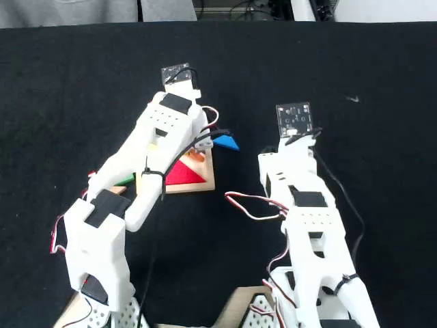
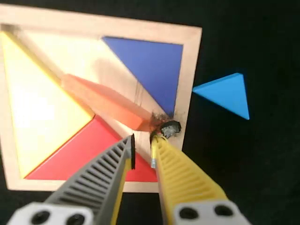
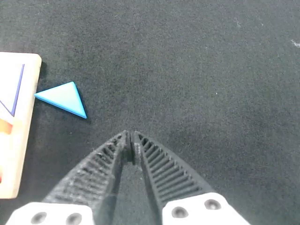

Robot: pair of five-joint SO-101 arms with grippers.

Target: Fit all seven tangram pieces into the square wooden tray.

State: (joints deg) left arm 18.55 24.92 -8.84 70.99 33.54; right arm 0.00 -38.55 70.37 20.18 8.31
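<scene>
Looking down at the black table (image 1: 382,82), with the square wooden tray (image 1: 198,186) about mid-table and mostly tucked under the left arm (image 1: 157,137). Inside the tray: big yellow triangle (image 2: 37,103), dark blue triangle (image 2: 150,70) and red triangle (image 2: 93,150) lying flat, plus an orange piece (image 2: 108,101) propped at a tilt across the middle (definitely not seated).

Spotting the left gripper (image 2: 143,143) right over the red triangle near the tray's rim, tips just beside one end of the orange piece. Jaws cracked open only a sliver, nothing pinched between. Contact with the orange piece: can't tell.

Also catching a green piece (image 1: 123,180) peeking from under the left arm at 9 o'clock of the red triangle; can't tell if in the tray or out. Then the light blue triangle (image 1: 225,142) out on the table at 2 o'clock of the tray, one tip just beside the rim.

Over at 3 o'clock of the tray, well apart: right gripper (image 3: 129,140) hanging over bare table, jaws pressed practically together, holding nothing.
</scene>
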